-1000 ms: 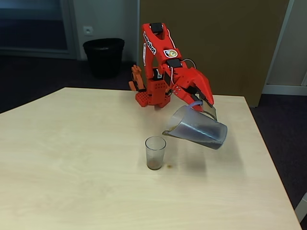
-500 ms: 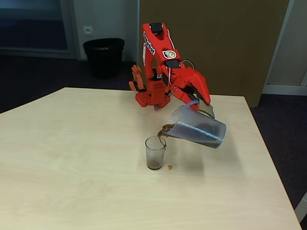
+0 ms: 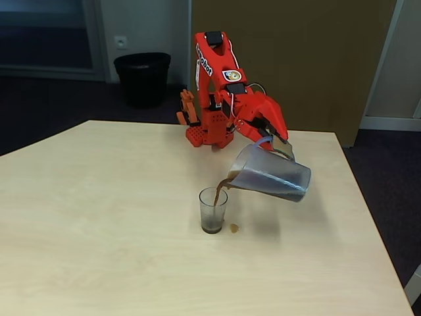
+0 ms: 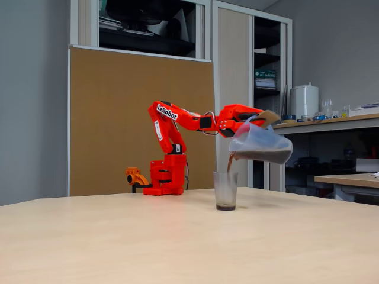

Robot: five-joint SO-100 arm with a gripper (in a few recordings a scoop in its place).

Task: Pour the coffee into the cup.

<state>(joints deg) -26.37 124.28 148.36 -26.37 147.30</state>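
On the pale wooden table, near its middle in both fixed views, stands the small clear tapered plastic cup, upright, with a shallow layer of dark brown coffee at its bottom. A thin brown stream falls from the spout into the cup's mouth. Just right of the cup's foot a small brown drop lies on the table.

Above and right of the cup hangs the translucent blue-grey plastic jug with a handle, tilted steeply with its spout down over the cup's rim and clear of the table. The red arm's pincer is closed on the jug at its upper edge by the handle.

The side-on fixed view shows the jug with dark liquid pooled along its lower side, and the stream dropping straight into the cup. The higher fixed view shows the drop and a black waste bin on the floor behind the table.
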